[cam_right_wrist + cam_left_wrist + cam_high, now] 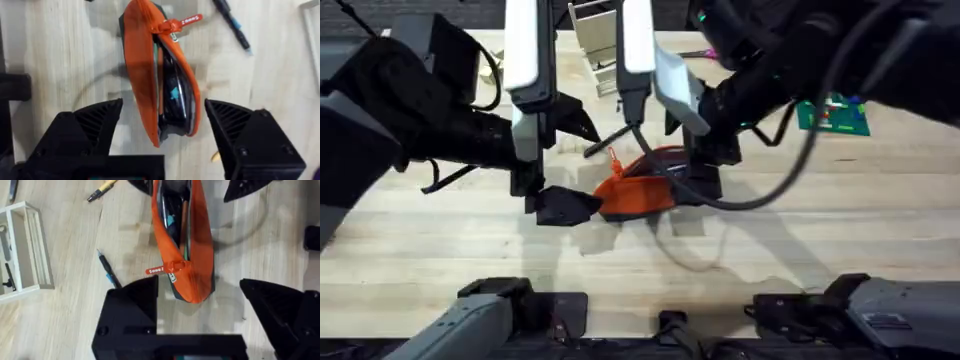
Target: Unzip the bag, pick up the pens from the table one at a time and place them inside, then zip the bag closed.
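Bag: the orange soft fabric pencil pouch (160,75) lies on the light wooden plank table (840,230), its zipper open along most of the top, with dark and teal contents visible through the gap.
Zipper pull: the orange pull tab with white lettering (162,270) sits at the pouch's closed end, just ahead of the left fingers and at the far end of the pouch from the right fingers.
Left gripper: the left gripper (225,305) has its black fingers spread wide; the closed end of the pouch lies between them, and contact is not clear.
Right gripper: the right gripper (162,122) also has its fingers spread apart, one on each side of the pouch's open end, neither visibly pressing it.
Black pen: the slim black pen with a pale tip (108,269) rests on the wood just beside the pouch, near the left gripper's fingers (132,310).
Yellow pen: the thin yellow pen with a dark tip (102,190) lies farther off, beyond the black pen.
White rack: a white open-frame holder (25,250) stands well to the side of the left fingers.
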Tool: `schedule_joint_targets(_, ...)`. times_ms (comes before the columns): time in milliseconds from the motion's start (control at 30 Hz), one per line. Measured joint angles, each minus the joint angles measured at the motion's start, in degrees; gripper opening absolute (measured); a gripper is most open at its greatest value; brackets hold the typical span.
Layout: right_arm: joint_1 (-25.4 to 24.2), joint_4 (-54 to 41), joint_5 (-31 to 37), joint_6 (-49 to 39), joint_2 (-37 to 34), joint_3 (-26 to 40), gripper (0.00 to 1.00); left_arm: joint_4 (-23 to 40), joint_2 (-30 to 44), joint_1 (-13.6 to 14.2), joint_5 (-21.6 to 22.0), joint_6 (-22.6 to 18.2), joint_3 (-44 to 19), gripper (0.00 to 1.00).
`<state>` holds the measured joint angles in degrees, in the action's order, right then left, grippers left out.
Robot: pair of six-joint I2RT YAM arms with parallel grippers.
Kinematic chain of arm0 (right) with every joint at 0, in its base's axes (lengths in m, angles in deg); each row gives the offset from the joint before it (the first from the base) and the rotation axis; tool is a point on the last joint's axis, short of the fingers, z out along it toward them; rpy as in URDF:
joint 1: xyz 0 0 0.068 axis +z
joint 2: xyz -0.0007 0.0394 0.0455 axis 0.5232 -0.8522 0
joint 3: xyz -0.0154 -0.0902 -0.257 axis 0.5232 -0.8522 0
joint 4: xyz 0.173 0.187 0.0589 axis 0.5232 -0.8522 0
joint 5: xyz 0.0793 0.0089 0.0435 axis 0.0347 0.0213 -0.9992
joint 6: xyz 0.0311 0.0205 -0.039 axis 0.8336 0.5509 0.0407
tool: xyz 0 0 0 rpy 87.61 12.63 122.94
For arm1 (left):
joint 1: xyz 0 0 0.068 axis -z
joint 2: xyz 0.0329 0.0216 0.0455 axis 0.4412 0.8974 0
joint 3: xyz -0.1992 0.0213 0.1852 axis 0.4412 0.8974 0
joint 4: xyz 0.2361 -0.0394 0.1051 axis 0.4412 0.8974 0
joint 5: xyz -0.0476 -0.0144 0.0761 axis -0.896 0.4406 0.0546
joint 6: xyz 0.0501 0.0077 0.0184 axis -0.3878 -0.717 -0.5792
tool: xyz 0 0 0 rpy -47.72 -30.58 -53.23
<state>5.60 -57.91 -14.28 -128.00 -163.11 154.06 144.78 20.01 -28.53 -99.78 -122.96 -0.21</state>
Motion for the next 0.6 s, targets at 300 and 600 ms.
schedule_joint_targets(300,0.01,-0.02,0.31,0.0,6.41,0.0,0.997,0.0,0.0,0.0,0.0,0.0,0.0,0.995)
schedule_joint_targets(600,0.02,1.05,0.31,6.44,11.96,0.0,0.998,0.0,0.0,0.0,0.0,0.0,0.0,0.995)
